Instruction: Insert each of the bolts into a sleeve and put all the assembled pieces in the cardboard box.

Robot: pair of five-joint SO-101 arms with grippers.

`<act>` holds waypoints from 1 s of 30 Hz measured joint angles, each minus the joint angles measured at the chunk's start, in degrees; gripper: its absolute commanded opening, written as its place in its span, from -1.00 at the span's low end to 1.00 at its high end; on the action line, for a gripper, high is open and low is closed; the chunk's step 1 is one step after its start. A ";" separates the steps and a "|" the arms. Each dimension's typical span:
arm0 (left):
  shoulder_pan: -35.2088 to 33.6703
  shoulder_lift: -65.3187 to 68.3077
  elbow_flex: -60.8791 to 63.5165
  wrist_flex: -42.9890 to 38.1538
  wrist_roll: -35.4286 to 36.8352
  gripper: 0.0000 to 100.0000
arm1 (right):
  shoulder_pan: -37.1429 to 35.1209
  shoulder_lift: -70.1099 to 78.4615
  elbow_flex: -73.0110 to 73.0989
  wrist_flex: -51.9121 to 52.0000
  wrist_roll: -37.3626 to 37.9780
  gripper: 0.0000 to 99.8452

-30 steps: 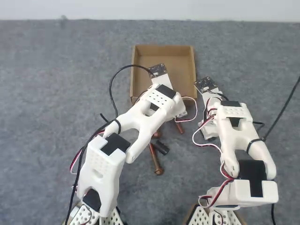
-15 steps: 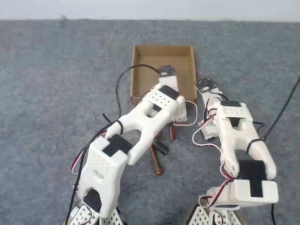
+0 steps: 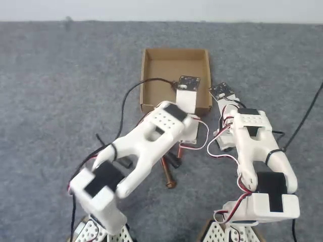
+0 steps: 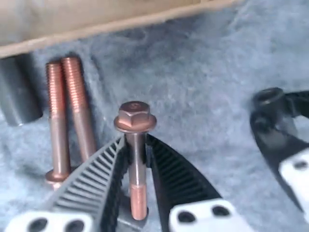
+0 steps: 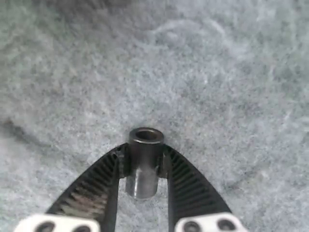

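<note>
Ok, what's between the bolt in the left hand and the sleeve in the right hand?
Nothing but bare carpet between bolt and sleeve, per the left wrist view.

The left arm (image 3: 151, 136) has turned its wrist. Its wrist camera now sits over the near right corner of the cardboard box (image 3: 149, 75) instead of the box's middle. The section near its base has tipped lower and out to the left, and the bolt (image 4: 135, 123) in the left claw (image 4: 136, 145), which poked out beside the wrist a second ago, is now nearly tucked under the arm.
</note>
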 measured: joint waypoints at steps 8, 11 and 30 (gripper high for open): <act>0.18 -14.07 11.78 -5.98 -3.43 -0.98 | 0.00 0.00 0.00 0.00 0.00 -0.99; 0.18 -18.02 13.54 -6.07 -7.47 -0.98 | 0.00 0.00 0.00 0.00 0.00 -0.99; -36.75 -28.92 27.87 -17.76 -20.22 -0.98 | 0.53 0.00 0.00 0.00 -2.81 -0.99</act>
